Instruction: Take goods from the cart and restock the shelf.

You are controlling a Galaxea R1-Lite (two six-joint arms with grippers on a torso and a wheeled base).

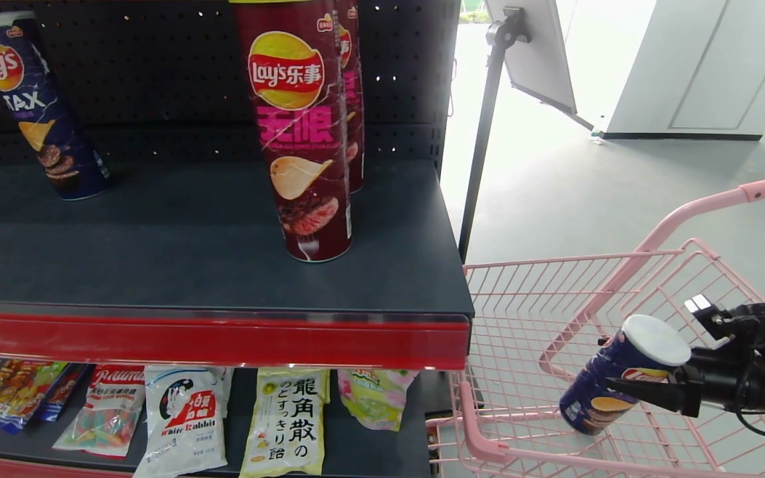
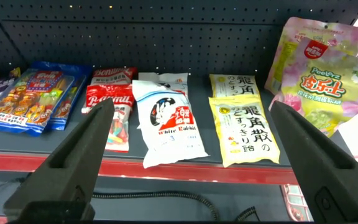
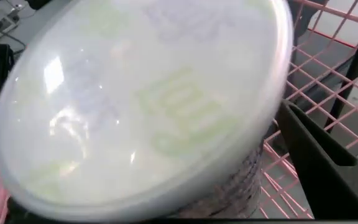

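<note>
Head view: my right end effector [image 1: 635, 384] is open around a dark blue chip can [image 1: 592, 398], tilted above the pink cart [image 1: 621, 262], beside the shelf [image 1: 210, 265] where a red can [image 1: 303, 133] stands

Left wrist view: my left end effector [image 2: 191, 162] is spread wide before snack packets [image 2: 166, 121]

Right wrist view: the can's lid [image 3: 142, 106] looms close over the cart's wire

Dark upper shelf [image 1: 176, 259], blue chip can [image 1: 37, 113], red chip cans [image 1: 306, 146], snack bags [image 1: 186, 418] below
</note>
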